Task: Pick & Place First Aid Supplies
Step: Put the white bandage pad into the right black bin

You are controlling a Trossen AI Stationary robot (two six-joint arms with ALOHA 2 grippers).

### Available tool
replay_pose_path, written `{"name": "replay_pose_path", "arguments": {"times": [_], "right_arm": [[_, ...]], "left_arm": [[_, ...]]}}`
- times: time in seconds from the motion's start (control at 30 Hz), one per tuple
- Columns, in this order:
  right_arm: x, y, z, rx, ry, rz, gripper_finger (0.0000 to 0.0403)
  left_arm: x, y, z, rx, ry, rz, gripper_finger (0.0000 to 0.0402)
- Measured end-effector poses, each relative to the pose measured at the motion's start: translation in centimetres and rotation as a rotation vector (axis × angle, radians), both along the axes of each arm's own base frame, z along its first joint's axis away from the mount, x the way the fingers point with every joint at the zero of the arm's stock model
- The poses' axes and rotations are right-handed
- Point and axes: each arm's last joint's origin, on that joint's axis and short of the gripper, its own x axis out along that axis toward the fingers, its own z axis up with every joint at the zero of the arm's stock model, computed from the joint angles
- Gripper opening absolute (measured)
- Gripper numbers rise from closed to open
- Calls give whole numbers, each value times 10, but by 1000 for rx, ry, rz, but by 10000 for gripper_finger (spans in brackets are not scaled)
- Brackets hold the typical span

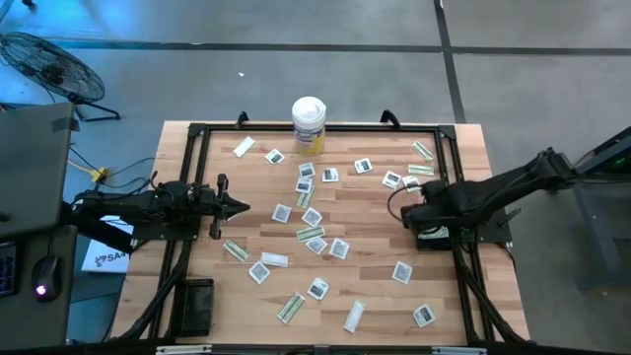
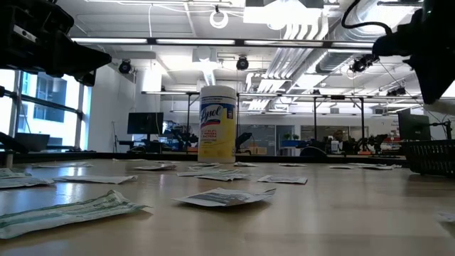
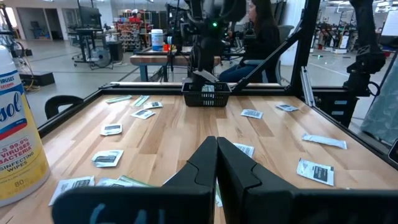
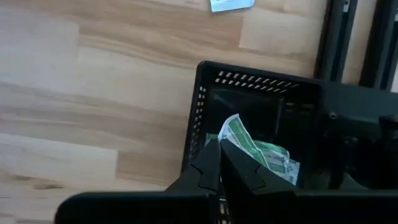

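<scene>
At the table's right edge, I have the right gripper [image 4: 219,148] over the black basket [image 4: 202,112], jaws closed on a green-and-white packet.
A green wrapper [image 4: 249,146] lies inside it; other packets [image 1: 312,235] scatter mid-table; the left gripper [image 1: 240,207] waits near the left edge, jaws together.

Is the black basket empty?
No. The right wrist view shows a green-and-white packet lying inside the black basket.
</scene>
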Motion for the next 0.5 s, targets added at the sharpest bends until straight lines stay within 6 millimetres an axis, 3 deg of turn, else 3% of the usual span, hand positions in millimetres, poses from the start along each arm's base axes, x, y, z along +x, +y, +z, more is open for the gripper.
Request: {"name": "replay_pose_path", "arguments": {"times": [0.5], "right_arm": [[7, 6, -12, 37, 104, -102, 0]], "left_arm": [[0, 0, 0, 0, 0, 1, 1]]}}
